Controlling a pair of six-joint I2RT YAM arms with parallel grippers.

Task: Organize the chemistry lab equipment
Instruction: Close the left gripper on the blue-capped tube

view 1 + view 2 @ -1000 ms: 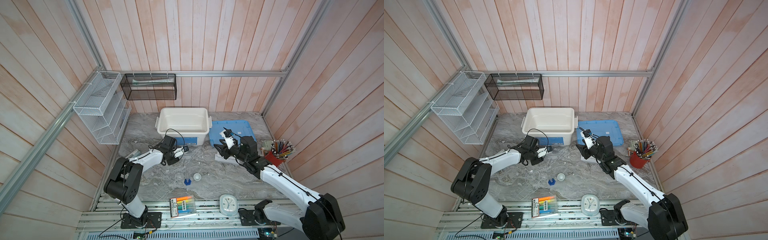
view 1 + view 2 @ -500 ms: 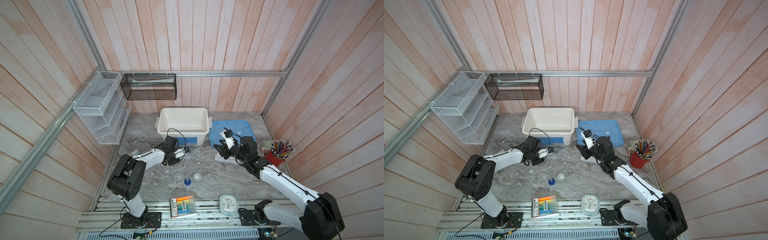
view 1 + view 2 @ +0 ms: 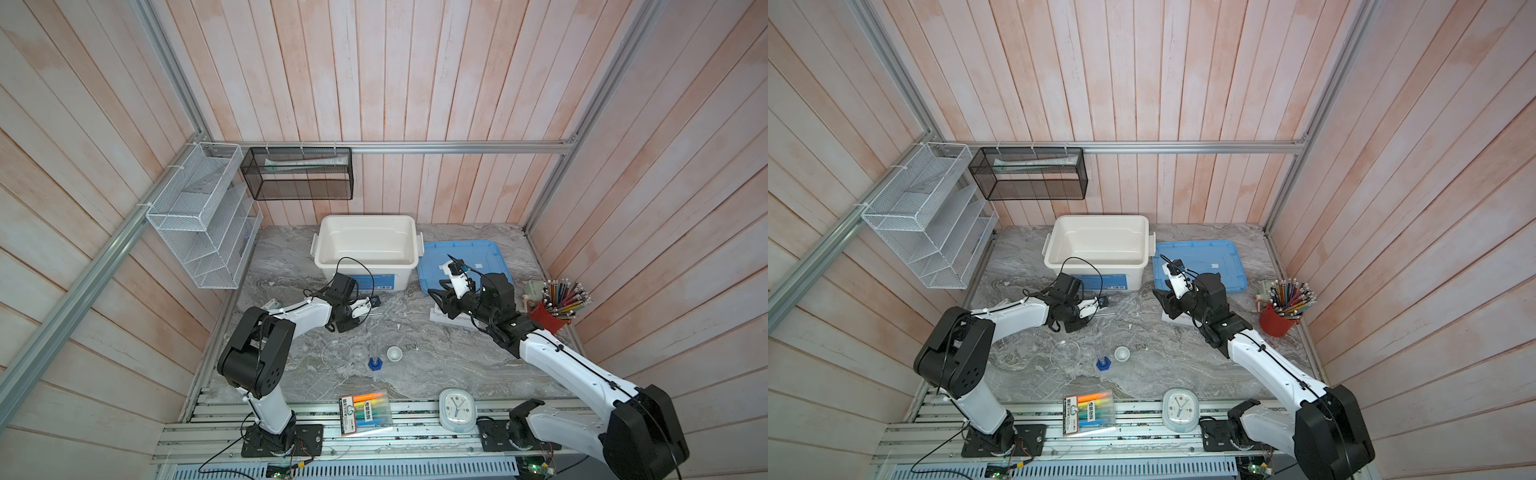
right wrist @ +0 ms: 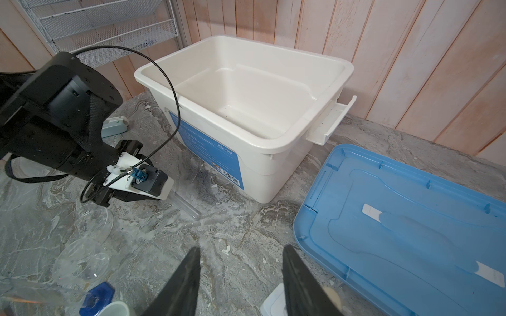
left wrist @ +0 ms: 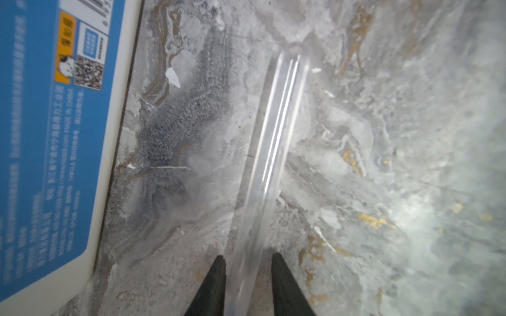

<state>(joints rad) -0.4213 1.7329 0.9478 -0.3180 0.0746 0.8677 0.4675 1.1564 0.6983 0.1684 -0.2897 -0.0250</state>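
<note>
A thin clear tube (image 5: 276, 136) lies flat on the marble table just in front of the white bin (image 3: 365, 245). My left gripper (image 5: 247, 257) is low over one end of it. Its jaws stand narrow on either side, one finger at the tube's edge and a small gap at the other. My right gripper (image 4: 241, 247) hangs open and empty over the table, beside the white rack (image 3: 446, 318). Near the front stand the clear round dish (image 3: 334, 353), small beaker (image 3: 357, 353), blue-based cylinder (image 3: 375, 361) and tiny white bowl (image 3: 394, 354).
The blue lid (image 3: 461, 262) lies right of the bin. A red cup of pencils (image 3: 548, 320) stands at the right edge. A white clock (image 3: 457, 409) and a marker pack (image 3: 365, 411) sit on the front rail. Wire shelves (image 3: 203, 216) hang on the left wall.
My left gripper's jaws have narrowed around the clear tube, and that arm has shifted slightly. The right arm has not moved.
</note>
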